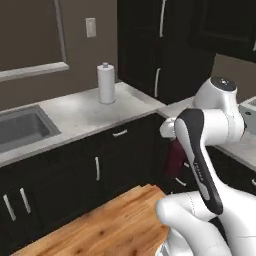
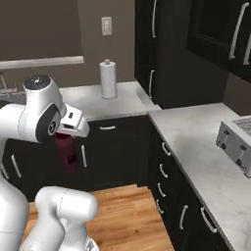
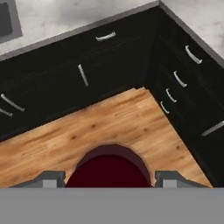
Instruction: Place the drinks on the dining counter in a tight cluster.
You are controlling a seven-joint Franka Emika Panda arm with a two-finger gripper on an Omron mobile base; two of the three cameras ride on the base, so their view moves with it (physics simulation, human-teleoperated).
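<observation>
My gripper (image 3: 109, 180) is shut on a squat maroon bottle (image 3: 109, 169), one of the drinks, and holds it in the air above the wooden floor. The bottle (image 1: 174, 160) hangs below the hand in the left base view, partly hidden by the forearm. From the right base view the same bottle (image 2: 67, 153) hangs under the gripper (image 2: 65, 139), in front of the dark lower cabinets. Grey fingertips (image 3: 49, 179) flank the bottle on both sides. The dining counter is out of view.
An L-shaped marble worktop (image 2: 196, 142) over dark drawers wraps the corner. On it stand a paper towel roll (image 1: 105, 83), a sink (image 1: 20, 127) and a silver toaster (image 2: 238, 145). Tall dark cabinets (image 2: 181, 49) rise at the back. Wooden floor (image 1: 110, 225) lies below.
</observation>
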